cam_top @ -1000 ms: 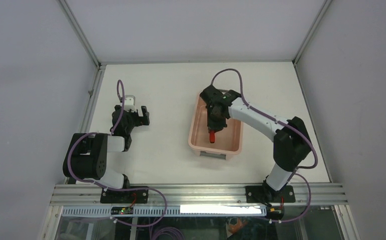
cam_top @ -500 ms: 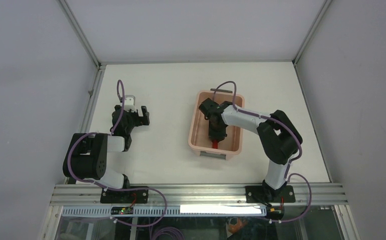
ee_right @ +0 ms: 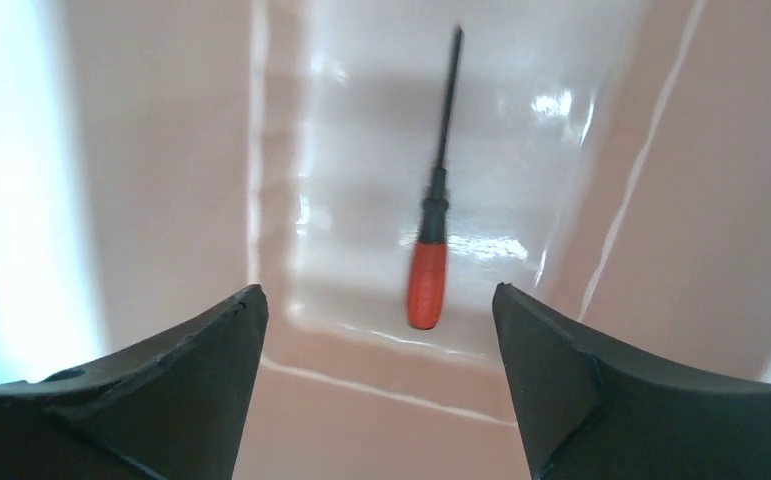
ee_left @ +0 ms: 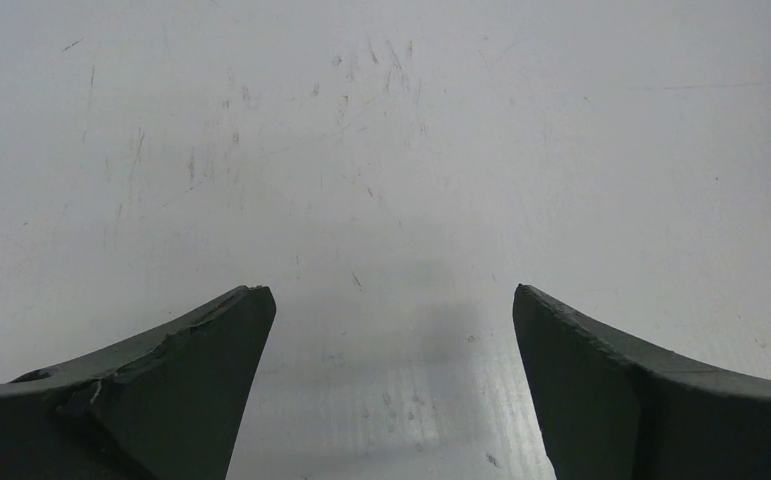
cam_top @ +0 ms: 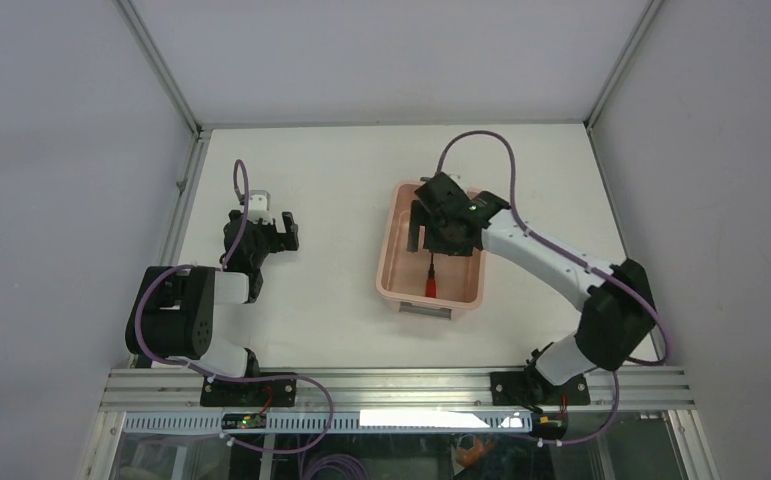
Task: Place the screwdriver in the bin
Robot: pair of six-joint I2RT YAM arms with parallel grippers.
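1. Screwdriver (ee_right: 429, 270): lying flat on floor of bin (cam_top: 401, 270), red handle pointing toward near end.
2. Right gripper (ee_right: 379, 300): hovering above it, jaws spread wide, gripping nothing.
3. Left gripper (ee_left: 391, 300): hanging over table (ee_left: 381, 120), jaws wide apart, gripping nothing.
4. Likely handling light, rigid, shaft slippery; gripping red handle across its width seeming safest.

Overhead rear view, close downward wrist views, right shares bin (cam_top: 389, 265)

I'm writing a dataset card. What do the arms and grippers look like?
The left arm and right arm have white links, black joints and looping purple cables. The left gripper and right gripper are black, each with two wedge-shaped dark grey fingers.
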